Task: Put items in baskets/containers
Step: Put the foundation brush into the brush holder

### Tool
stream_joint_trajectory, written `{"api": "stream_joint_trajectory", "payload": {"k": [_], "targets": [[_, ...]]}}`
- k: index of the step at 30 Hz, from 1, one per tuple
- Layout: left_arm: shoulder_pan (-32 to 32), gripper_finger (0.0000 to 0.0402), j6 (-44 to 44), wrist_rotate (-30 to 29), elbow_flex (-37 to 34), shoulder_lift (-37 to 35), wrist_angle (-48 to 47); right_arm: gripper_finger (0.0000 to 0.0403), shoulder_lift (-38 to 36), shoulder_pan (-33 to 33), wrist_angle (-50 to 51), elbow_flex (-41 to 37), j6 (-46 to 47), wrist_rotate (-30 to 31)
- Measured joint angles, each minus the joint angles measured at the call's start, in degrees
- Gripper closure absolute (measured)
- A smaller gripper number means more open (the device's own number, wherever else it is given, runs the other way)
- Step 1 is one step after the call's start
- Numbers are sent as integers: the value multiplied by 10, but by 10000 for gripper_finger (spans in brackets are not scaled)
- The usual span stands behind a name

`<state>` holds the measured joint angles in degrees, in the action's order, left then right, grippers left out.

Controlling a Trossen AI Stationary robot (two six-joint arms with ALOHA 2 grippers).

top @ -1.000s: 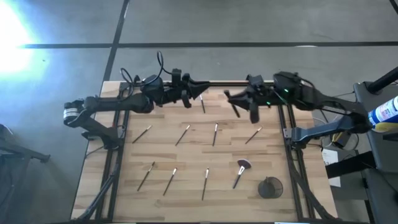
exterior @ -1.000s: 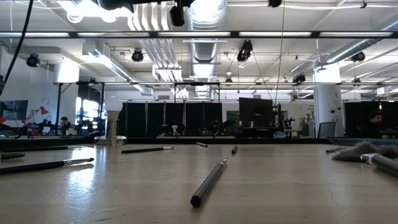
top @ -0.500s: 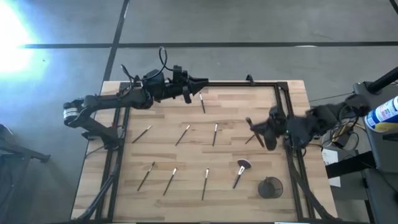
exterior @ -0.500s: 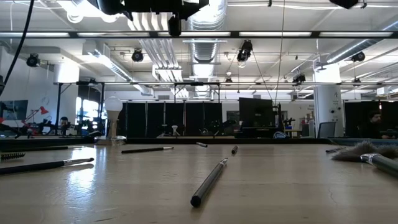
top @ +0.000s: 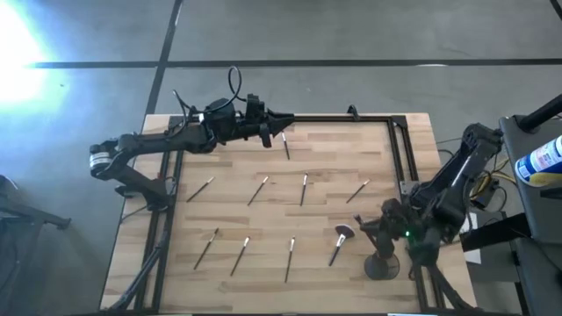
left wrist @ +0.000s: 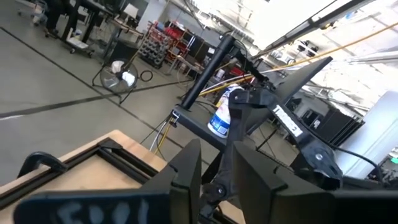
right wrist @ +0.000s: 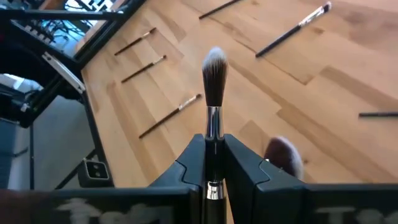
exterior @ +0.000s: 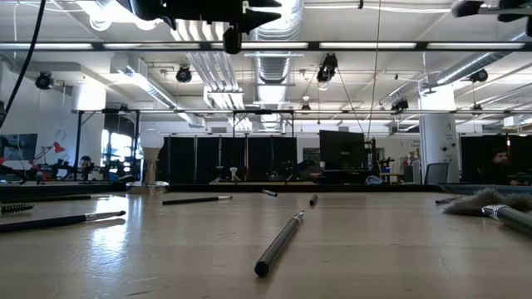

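A pale wooden-plank desk [top: 263,228] stands on a grey concrete floor [top: 351,35]; a black metal frame [top: 399,158] runs along the desk's edges; off the desk's right side a white bottle with a blue label [top: 543,161] rests on dark equipment; far behind the desk hang ceiling light strips [exterior: 332,46].

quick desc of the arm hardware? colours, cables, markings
Both arms are dark, jointed links. The left arm has a pale band near its base and loose black cables looping above the wrist. The right arm shows a small green light. Right gripper: flat, dark, wedge-shaped fingers.
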<state>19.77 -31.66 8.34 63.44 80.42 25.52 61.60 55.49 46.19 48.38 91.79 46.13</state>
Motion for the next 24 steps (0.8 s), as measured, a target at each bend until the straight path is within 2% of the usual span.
{"api": "stream_joint_trajectory", "payload": {"k": [3,13,24], "targets": [[0,319,12,0,0,0,0,373,38,32,-1,0,35,23],[0,319,13,-9,0,0,-20,370,150,106,-3,10,102,34],[-1,319,-19,-28,0,1,-20,357,195,137,-2,11,124,33]]}}
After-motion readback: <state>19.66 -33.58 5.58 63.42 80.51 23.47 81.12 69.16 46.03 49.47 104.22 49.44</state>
